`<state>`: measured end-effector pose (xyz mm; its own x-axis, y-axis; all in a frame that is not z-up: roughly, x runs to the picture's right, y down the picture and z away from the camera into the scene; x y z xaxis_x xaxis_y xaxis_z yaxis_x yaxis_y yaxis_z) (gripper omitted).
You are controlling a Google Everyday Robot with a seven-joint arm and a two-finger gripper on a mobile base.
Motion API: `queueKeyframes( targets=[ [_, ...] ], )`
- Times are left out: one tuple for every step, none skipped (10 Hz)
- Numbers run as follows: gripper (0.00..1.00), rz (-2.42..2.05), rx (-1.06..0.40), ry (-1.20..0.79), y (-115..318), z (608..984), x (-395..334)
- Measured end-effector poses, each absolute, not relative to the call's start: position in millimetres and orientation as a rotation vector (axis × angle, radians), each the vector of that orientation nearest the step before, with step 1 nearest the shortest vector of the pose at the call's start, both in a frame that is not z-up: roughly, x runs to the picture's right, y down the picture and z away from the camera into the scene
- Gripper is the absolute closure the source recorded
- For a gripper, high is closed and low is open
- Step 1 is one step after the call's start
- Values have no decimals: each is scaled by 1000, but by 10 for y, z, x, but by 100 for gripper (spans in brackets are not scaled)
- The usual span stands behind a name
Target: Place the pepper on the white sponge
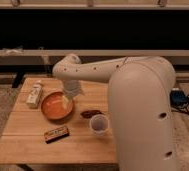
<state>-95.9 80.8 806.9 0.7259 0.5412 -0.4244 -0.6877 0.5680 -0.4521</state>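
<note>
- A dark bar with orange marks [56, 133] is seen near the front of the wooden table [23, 142].
- A white cup [99, 124] is stood upright to its right.
- The pepper [90, 114] is laid on the table just behind the cup, apart from the white sponge [65, 104].
- A pale gripper finger appears over the orange bowl [47, 107].
- The gripper [68, 99] is held over the bowl's right side, jaws spread wide, nothing seen held.
- A white bottle [35, 94] is laid farther back left.
</note>
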Motion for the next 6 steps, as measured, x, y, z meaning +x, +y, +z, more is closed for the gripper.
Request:
queueKeyframes(
  targets=[
    [20,718,-643,257,920,8057,-824],
    [20,703,-647,271,1087,8059,-598],
    [20,696,-652,279,1191,8069,-473],
    [20,691,-658,286,1329,8105,-306],
    [20,695,-665,288,1444,8169,-162],
    [20,700,-670,289,1514,8230,-53]
  ],
)
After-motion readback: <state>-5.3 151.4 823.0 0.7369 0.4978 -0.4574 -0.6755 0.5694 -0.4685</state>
